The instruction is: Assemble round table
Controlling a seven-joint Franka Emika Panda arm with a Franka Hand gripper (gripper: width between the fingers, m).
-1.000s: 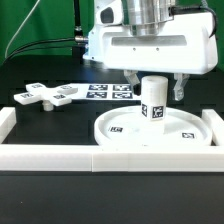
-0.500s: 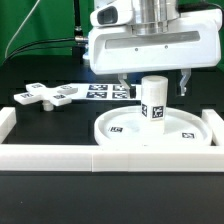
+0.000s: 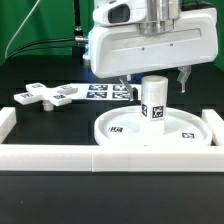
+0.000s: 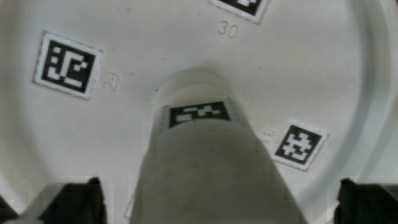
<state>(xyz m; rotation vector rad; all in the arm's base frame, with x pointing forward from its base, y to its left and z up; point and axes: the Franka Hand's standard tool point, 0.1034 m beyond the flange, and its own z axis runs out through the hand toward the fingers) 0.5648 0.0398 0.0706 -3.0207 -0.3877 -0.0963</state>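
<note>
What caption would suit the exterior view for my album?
Open gripper straddling the top of the short cylinder, which stands upright on the round disc; the cross-shaped piece lies apart.

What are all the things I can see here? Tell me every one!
disc: one, white, on the table by the front blocks
cylinder: one, white, upright on the disc's middle
cross piece: one, white, raised on a short stem, exterior view's left
marker board: one, white with black tags, behind the disc
blocks: several, white, around the work area
table: one, black, under everything
tool: one, white body, dark fingers, open, a finger either side of the cylinder
</note>
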